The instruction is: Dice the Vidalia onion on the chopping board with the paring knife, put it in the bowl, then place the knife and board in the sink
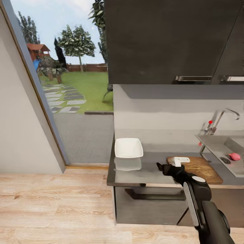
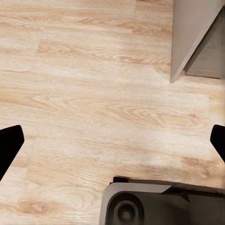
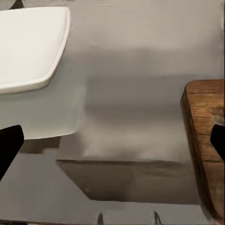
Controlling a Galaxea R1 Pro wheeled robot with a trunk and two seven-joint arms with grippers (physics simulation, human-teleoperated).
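While the Vidalia onion (image 1: 234, 156) is lying in the sink (image 1: 217, 142) near the drain, your right gripper (image 1: 162, 167) is hanging spread wide, holding nothing, over the worktop's (image 1: 152, 171) front edge. It is probably small, round and slippery, so grab around its middle.

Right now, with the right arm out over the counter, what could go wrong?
1. The right gripper hangs over the countertop between the bowl and the chopping board; a sideways swing could knock either.
2. The onion lies in the sink by the drain, at the view's right edge: reaching it may need the base moved.
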